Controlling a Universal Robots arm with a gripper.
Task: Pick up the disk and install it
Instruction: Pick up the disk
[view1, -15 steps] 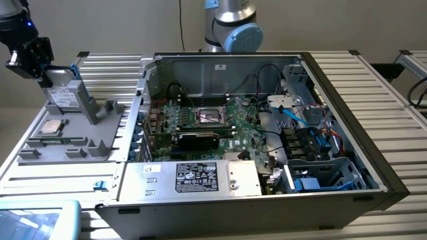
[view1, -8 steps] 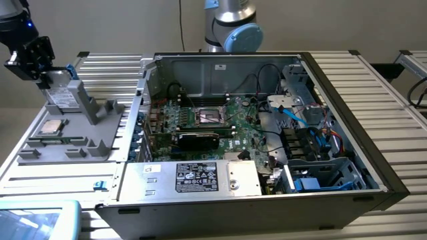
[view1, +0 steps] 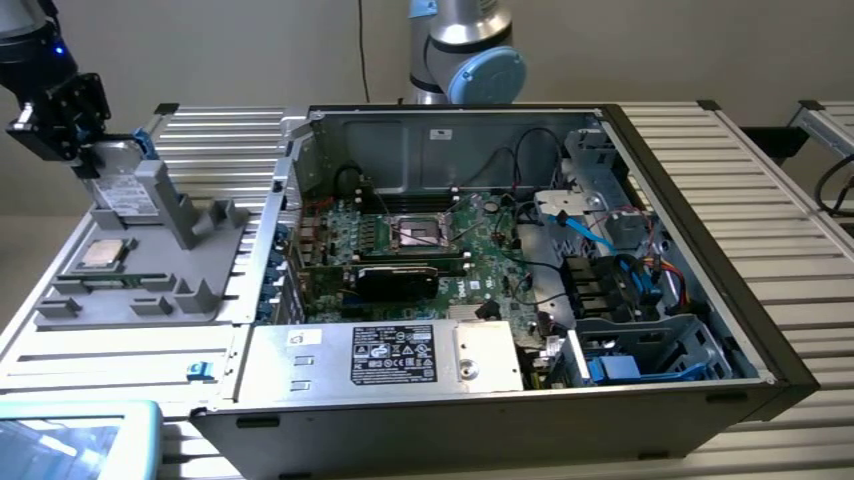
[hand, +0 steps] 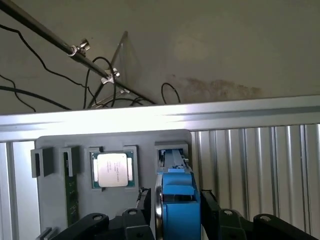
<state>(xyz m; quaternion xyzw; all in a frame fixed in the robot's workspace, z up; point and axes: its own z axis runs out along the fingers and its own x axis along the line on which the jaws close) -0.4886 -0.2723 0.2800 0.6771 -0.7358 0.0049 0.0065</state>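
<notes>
— Fingers (hand: 144, 202) first, right up against the wrist lens: black, one on each flat side of the disk (view1: 118, 188), with its blue rail (hand: 177, 192) edge-on between them. I'm reading the gripper (hand: 176, 200) as still open around the disk; I see a gap beside it.

— Copy. Where's the disk relative to the grey fixture (view1: 160, 262)?

— Standing upright at the fixture's far corner, on the exterior view's left. Its white-labelled face looks out over the fixture, the upper end is between the open jaws, and the lower end is down at the fixture's slot. I can't tell from here whether it's lifted off the slot floor.

— What else is on the fixture?

— Processor chip (hand: 113, 169), lying flat in its own pocket. That's one pocket over from the disk's slot, apart from the disk.

— And the computer case (view1: 441, 140)?

— Just beside the fixture, on the exterior view's right, lying open. I see the motherboard (view1: 441, 250) exposed inside. The silver box with a black label (view1: 387, 355) sits in the near part of the case, close to the fixture. A metal bay (view1: 667, 340) sits at the end farthest from the fixture.

— Table?

— Slatted metal table (view1: 747, 160) under fixture and case alike. The arm's base joint (view1: 461, 60) rises beyond the case, well apart from the fixture.
</notes>
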